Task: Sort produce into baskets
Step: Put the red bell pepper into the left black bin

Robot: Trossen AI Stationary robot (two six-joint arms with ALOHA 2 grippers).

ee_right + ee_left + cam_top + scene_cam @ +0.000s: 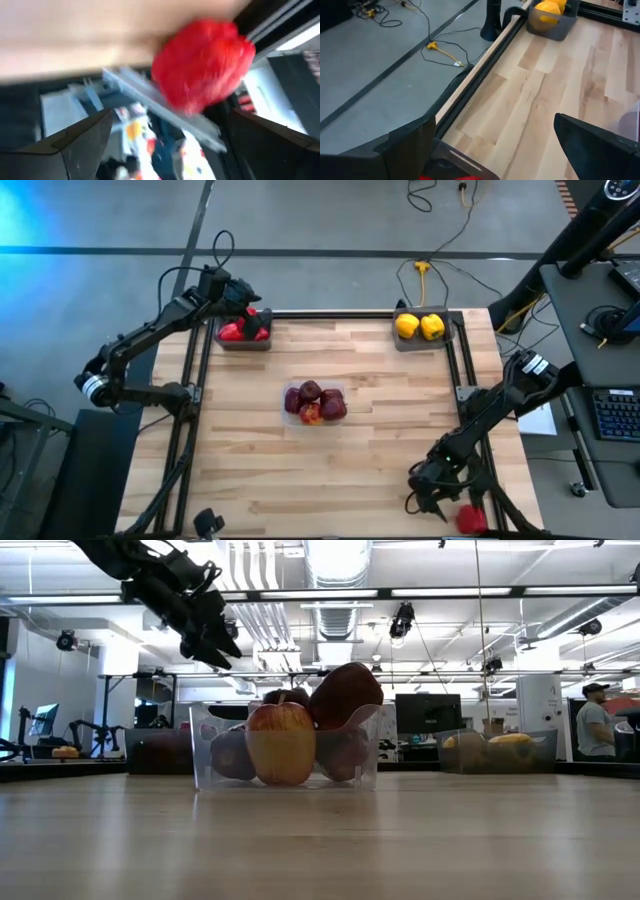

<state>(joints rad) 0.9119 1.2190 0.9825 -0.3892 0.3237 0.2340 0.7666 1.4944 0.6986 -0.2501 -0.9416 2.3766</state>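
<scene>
Reaching down inside the table's near right corner, the right arm folds low with its right gripper (432, 502) over the wooden table (330, 470) top, fingers spread wide around nothing; a red bell pepper (471, 518) lies just beside it on the table top by the frame rail, apart from the fingers, seen blurred in the right wrist view (202, 65). At mid-table the clear plastic container (314, 403) holds the dark red apples (311, 391), heaped above its rim in the low view (345, 695). At the far edge, the left arm extends over the far-left grey tray (243, 340), its left gripper (250, 315) raised above red peppers (232, 332), fingers parted and empty. The far-right grey tray (422, 341) contains two yellow peppers (419, 326).
</scene>
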